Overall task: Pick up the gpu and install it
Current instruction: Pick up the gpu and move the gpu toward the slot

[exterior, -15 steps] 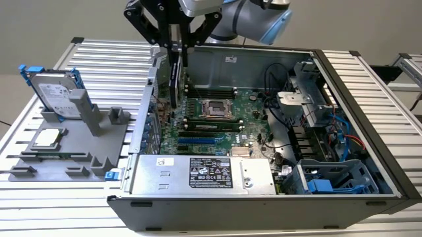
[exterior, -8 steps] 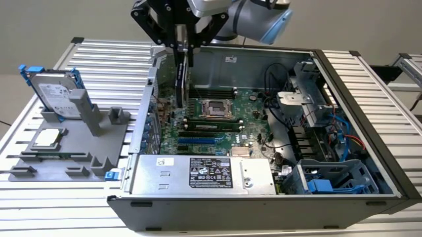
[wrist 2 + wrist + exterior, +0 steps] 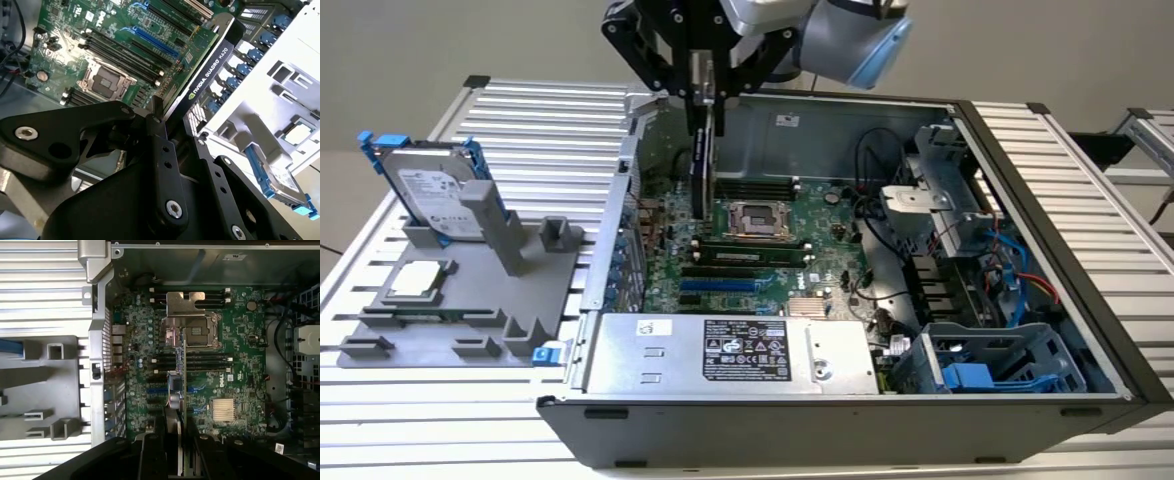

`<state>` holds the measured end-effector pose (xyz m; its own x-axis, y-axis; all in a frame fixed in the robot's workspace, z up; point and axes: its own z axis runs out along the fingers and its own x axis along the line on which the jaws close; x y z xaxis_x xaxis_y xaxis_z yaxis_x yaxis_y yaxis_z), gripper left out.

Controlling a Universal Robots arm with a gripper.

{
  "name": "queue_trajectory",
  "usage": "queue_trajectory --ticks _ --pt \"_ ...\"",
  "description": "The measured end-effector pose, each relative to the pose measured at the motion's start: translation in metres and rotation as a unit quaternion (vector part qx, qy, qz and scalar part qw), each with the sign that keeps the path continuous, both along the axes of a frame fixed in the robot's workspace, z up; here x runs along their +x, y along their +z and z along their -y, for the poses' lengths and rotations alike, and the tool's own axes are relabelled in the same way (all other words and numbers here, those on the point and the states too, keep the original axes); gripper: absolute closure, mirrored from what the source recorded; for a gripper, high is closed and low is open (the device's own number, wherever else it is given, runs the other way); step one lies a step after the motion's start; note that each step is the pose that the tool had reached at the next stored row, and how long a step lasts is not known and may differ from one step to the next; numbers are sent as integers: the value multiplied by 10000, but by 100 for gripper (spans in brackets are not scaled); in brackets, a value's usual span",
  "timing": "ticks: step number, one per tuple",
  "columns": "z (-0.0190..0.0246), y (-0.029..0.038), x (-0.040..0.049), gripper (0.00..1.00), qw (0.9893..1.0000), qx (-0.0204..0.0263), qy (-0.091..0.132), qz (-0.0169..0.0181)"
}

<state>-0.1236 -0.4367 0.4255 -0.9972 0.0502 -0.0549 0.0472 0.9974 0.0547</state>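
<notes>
Clamped narrow, the black claw [image 3: 703, 92] pinches the top edge of the gpu [image 3: 703, 165] between its two fingers. The card hangs straight below it on edge, upright. In the second wrist view the claw [image 3: 159, 127] grips one end of the gpu [image 3: 207, 75], whose black shroud side runs away from the fingers. In the first wrist view the claw [image 3: 176, 440] holds the gpu [image 3: 184, 371] edge-on, a thin green line.

Under the card lies the green motherboard [image 3: 781, 255] in the open computer case [image 3: 841, 435]. The card's lower edge is still well above the board.

Farther off, to the exterior view's left of the case, a grey holder [image 3: 460, 310] rests on the slatted table [image 3: 520, 120]. It carries an upright hard drive [image 3: 434, 188] in a blue frame and a flat square CPU chip [image 3: 420, 281].
</notes>
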Motion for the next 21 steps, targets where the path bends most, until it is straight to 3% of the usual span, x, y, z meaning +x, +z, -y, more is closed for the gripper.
queue_trajectory --ticks 21 --pt "0 0 278 100 10000 0 0 0"
